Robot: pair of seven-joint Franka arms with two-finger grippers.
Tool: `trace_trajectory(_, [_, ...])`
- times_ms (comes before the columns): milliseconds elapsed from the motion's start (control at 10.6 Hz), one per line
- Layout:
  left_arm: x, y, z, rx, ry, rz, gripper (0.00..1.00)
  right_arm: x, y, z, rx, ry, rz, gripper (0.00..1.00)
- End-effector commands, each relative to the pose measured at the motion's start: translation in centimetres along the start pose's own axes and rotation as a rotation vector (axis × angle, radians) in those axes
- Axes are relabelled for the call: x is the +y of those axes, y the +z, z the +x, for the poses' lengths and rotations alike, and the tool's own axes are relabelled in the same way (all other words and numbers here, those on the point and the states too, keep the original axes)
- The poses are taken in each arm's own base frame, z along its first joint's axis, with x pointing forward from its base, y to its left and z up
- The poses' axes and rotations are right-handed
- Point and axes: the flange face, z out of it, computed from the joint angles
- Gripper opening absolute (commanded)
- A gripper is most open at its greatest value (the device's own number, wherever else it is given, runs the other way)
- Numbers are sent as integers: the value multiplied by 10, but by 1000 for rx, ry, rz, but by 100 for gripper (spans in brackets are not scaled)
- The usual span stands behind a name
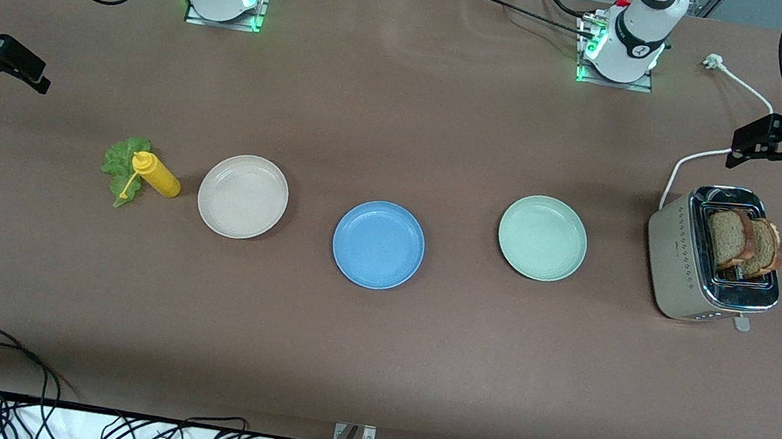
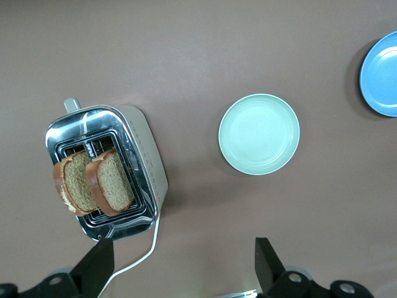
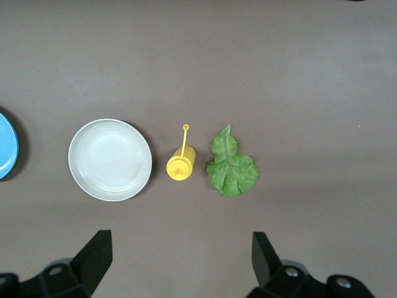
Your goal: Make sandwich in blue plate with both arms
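Note:
The blue plate (image 1: 378,244) lies bare at the middle of the table and shows at the edge of both wrist views (image 2: 381,74) (image 3: 6,146). Two brown bread slices (image 1: 743,239) (image 2: 93,183) stand upright in the toaster (image 1: 689,251) (image 2: 146,155) at the left arm's end. A green lettuce leaf (image 1: 118,165) (image 3: 231,164) lies flat at the right arm's end. My left gripper (image 1: 748,146) (image 2: 184,248) hangs open and holds nothing, over the table and the white cord beside the toaster. My right gripper (image 1: 29,70) (image 3: 180,239) is open too, over bare table by the lettuce.
A yellow squeeze bottle (image 1: 155,175) (image 3: 180,164) stands beside the lettuce. A beige plate (image 1: 243,196) (image 3: 110,159) sits between bottle and blue plate. A pale green plate (image 1: 543,238) (image 2: 259,133) sits between blue plate and toaster. The toaster's white cord (image 1: 694,157) runs toward the arm bases.

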Motion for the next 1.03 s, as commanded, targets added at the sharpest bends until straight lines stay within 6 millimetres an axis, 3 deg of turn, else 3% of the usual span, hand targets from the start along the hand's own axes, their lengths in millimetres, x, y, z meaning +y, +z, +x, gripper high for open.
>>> trace_trajectory(0, [4,-7,0,11,-1,-7,100,1,-7,0,12,1,9,100])
trace_trajectory(188, [16,-6,2,8,22,-2,100,2,-7,0,12,2,9,100])
trace_trajectory(941, [5,-4,0,1,5,32,100,2,-6,1,11,2,9,100])
